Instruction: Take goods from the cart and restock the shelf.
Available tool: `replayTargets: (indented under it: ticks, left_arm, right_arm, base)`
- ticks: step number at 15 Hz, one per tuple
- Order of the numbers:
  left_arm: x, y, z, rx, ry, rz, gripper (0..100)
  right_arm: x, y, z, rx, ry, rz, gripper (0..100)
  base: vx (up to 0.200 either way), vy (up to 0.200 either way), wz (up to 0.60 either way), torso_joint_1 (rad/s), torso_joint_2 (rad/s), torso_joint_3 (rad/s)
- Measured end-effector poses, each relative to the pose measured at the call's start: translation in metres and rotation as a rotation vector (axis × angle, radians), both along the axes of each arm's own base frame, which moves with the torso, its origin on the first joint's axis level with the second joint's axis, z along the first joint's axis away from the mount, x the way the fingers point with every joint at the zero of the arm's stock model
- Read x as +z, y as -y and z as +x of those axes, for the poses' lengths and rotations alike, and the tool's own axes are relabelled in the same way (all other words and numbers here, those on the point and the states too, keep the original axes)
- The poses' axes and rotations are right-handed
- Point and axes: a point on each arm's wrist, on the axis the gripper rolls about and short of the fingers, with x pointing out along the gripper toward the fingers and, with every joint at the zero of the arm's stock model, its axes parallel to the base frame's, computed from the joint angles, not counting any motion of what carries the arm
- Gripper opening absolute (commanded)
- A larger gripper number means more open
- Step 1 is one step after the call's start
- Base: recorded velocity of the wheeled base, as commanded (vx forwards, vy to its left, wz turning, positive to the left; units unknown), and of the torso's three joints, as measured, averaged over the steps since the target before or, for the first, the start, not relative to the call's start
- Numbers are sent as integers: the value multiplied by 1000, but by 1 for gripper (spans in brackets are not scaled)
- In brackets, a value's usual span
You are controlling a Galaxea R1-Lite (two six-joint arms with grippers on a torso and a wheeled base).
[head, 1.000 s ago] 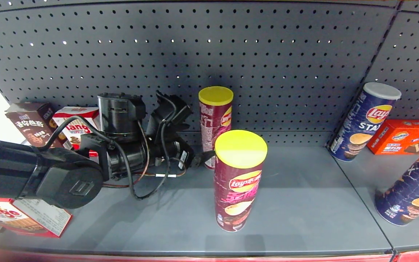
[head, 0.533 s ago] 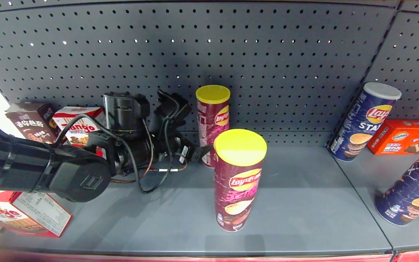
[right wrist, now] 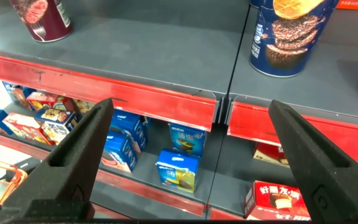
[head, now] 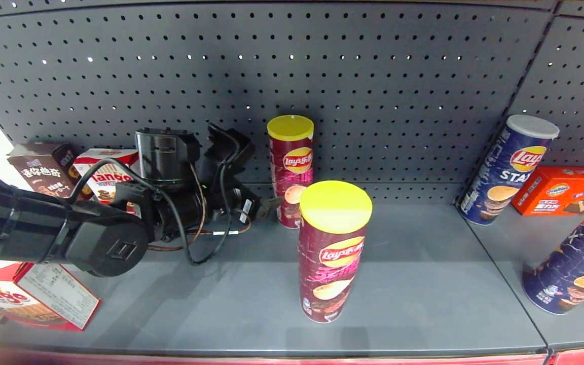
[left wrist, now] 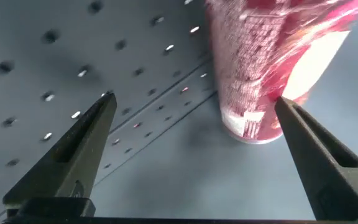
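Observation:
Two maroon chip cans with yellow lids stand upright on the grey shelf (head: 424, 284). One can (head: 333, 253) is near the front; the rear can (head: 290, 172) stands by the pegboard back. My left gripper (head: 270, 205) lies low on the shelf just left of the rear can's base. In the left wrist view the left gripper (left wrist: 194, 99) is open, and the rear can (left wrist: 272, 68) stands past the fingertips, close to one finger (left wrist: 309, 155), not gripped. My right gripper (right wrist: 191, 106) is open and holds nothing, in front of the shelf's red edge rail (right wrist: 166, 93).
Blue chip cans (head: 510, 167) (head: 576, 263) and an orange box (head: 566, 190) fill the right bay. Wafer boxes (head: 104, 175) (head: 28, 299) and a brown box (head: 43, 172) sit at the left behind and under my left arm. Lower shelves hold boxed goods (right wrist: 179, 168).
The rear maroon can has shifted a little left toward the back panel and turned its logo to the front. My left gripper has drawn back to the left, off the can.

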Motion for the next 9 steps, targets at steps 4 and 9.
replayTargets:
  ticks: [4, 9]
  left_arm:
    - [4, -6, 4, 54, 31, -6, 100]
    - [5, -5, 9, 91, 44, -8, 100]
  right_arm:
    - [0, 0, 0, 0, 0, 0, 100]
    - [0, 0, 0, 0, 0, 0, 100]
  base:
    - [0, 0, 0, 0, 0, 0]
    - [0, 0, 0, 0, 0, 0]
